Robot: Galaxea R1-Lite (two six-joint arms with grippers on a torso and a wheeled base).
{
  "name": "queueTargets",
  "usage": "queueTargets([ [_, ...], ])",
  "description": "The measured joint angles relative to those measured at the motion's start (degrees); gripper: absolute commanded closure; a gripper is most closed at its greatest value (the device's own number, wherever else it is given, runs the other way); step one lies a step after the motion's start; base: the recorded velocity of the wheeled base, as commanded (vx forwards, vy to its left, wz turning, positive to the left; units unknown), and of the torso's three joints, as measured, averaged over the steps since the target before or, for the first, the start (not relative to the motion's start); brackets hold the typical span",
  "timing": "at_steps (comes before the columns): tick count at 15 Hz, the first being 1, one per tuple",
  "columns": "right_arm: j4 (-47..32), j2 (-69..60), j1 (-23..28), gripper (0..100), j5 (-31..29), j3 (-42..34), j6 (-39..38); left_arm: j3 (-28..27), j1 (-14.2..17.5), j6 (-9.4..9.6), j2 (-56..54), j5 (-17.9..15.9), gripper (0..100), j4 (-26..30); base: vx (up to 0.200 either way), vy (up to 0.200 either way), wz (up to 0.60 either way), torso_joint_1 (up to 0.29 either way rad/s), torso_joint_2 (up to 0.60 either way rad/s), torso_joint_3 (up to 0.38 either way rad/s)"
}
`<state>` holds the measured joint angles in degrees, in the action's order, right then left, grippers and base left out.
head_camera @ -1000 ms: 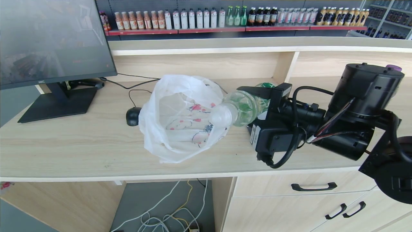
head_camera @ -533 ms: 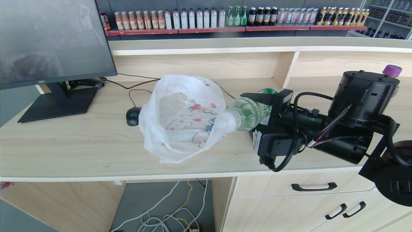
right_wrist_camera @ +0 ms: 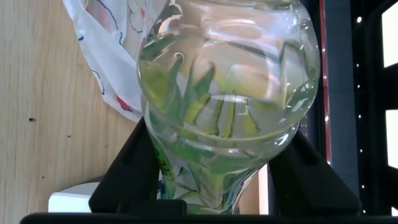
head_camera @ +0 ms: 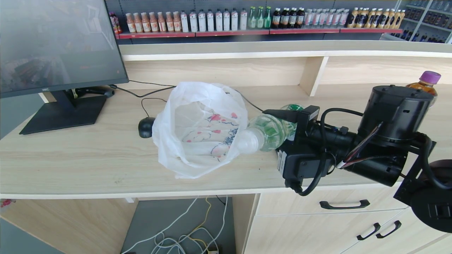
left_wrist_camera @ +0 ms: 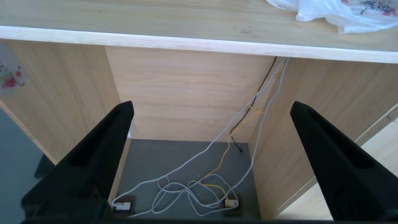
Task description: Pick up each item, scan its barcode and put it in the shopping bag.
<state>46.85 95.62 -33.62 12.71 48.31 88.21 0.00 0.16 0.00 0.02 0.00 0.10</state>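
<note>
Bottle (head_camera: 270, 128), clear with a green label, lies on its side in my right end effector (head_camera: 282, 130), its clear end at the rim of the shopping bag (head_camera: 169, 137), on the bag's right side. I take that sideways hold as deliberate: the bag is slumped on the counter (head_camera: 88, 158) with its mouth gaping, so the bottle can slide straight in. The right end effector is clamped on the bottle's narrower waist, one finger on either side. My left end effector (left_wrist_camera: 211, 112) hangs a little above counter height, in front of the counter edge, spread wide and holding nothing. A purple-capped bottle (head_camera: 425, 83) stands well to the right of the bag.
</note>
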Motion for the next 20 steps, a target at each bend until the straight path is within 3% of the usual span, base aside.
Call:
queueTargets([
  [20, 0.61, -0.1, 0.06, 100, -0.54, -2.04, -1.85, 0.0, 0.0, 0.0, 0.0, 0.0, 0, 0.0, 0.0, 0.0, 0.0, 0.0, 0.0, 0.0],
])
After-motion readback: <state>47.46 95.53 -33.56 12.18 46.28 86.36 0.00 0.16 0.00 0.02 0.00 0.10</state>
